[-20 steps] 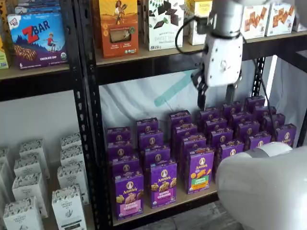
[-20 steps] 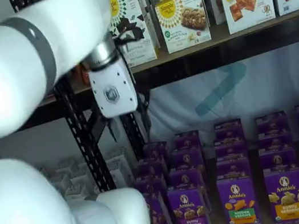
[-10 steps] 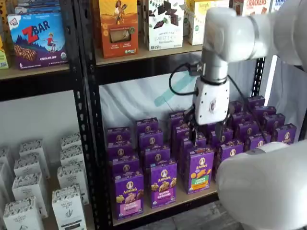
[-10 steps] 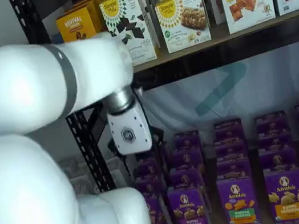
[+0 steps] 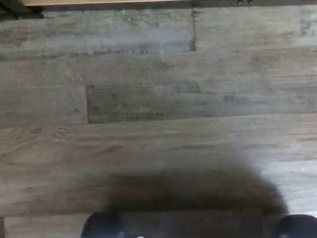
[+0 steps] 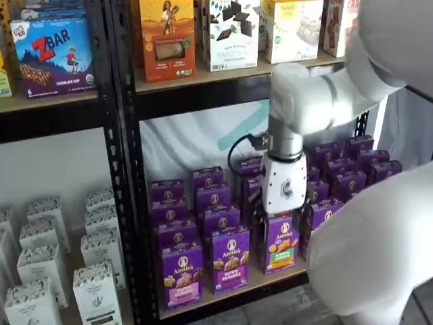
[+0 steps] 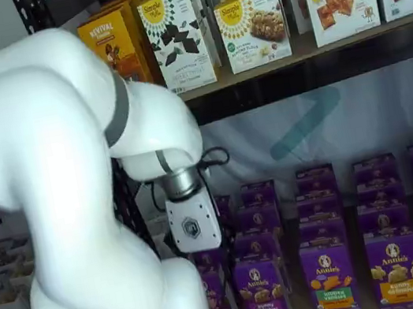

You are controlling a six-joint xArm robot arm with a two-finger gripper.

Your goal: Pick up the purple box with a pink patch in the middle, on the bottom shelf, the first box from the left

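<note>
The purple box (image 6: 181, 274) with the pink patch stands upright at the front left corner of the bottom shelf (image 6: 267, 282). In a shelf view the purple box (image 7: 216, 297) is partly hidden behind my arm. My gripper (image 6: 281, 220) hangs fingers-down over the floor in front of the shelf, well to the right of the pink-patch box. Its black fingers stand apart with nothing between them, so it is open. The wrist view shows only grey wood-grain floor (image 5: 158, 99) and a dark shadow; no box shows there.
Rows of purple cartons (image 6: 338, 183) fill the bottom shelf. A black perforated post (image 6: 125, 203) stands just left of the target. White cartons (image 6: 95, 291) fill the left bay. Orange and white cartons (image 6: 166, 37) sit on the shelf above. My white arm (image 7: 76, 185) blocks much of the view.
The gripper has come down from just under the upper shelf to in front of the purple cartons and shifted slightly left. Its fingers have stayed apart.
</note>
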